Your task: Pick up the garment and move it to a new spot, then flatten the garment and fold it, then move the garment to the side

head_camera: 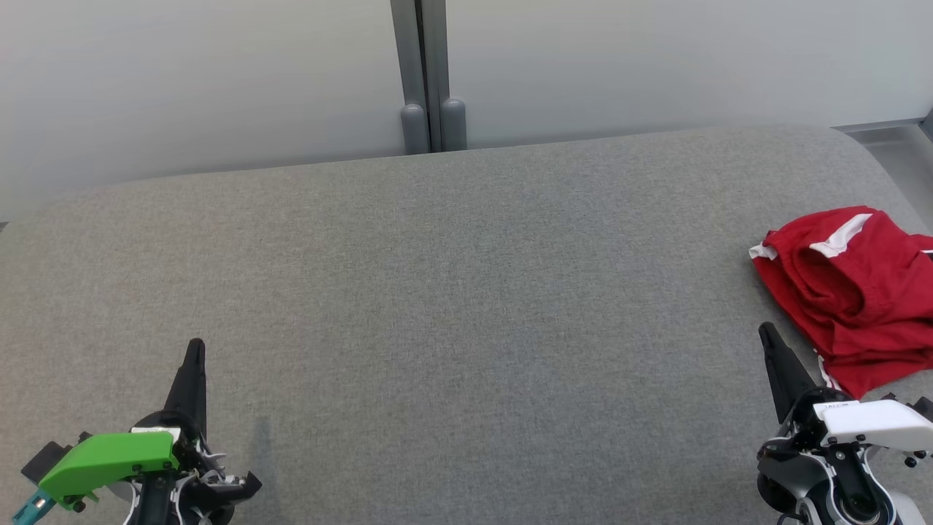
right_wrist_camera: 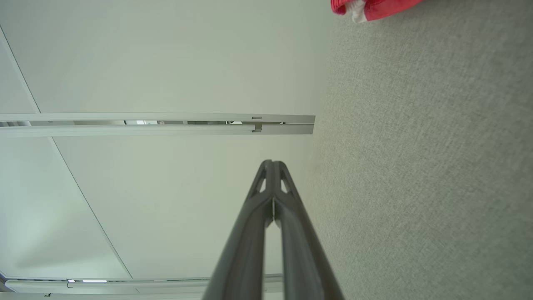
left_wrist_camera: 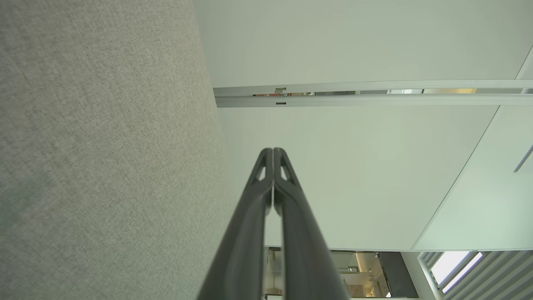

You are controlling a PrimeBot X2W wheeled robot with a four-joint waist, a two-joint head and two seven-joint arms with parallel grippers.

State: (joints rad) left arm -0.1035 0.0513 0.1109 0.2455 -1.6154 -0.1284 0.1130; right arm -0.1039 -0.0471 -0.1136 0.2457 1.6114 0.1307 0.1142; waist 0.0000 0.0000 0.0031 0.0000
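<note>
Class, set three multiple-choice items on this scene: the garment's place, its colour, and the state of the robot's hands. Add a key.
1. Where on the grey padded surface does the garment lie?
A. far left
B. centre
C. right edge, near the right hand

2. What colour is the garment?
A. red with white trim
B. blue
C. black

3. The left hand and right hand are:
A. both wide open
B. both shut, empty
C. one gripping cloth

Key: 1 C, it lies at the head view's right edge; 2 A, red cloth with white stripes; 3 B, both wrist views show fingers pressed together.
</note>
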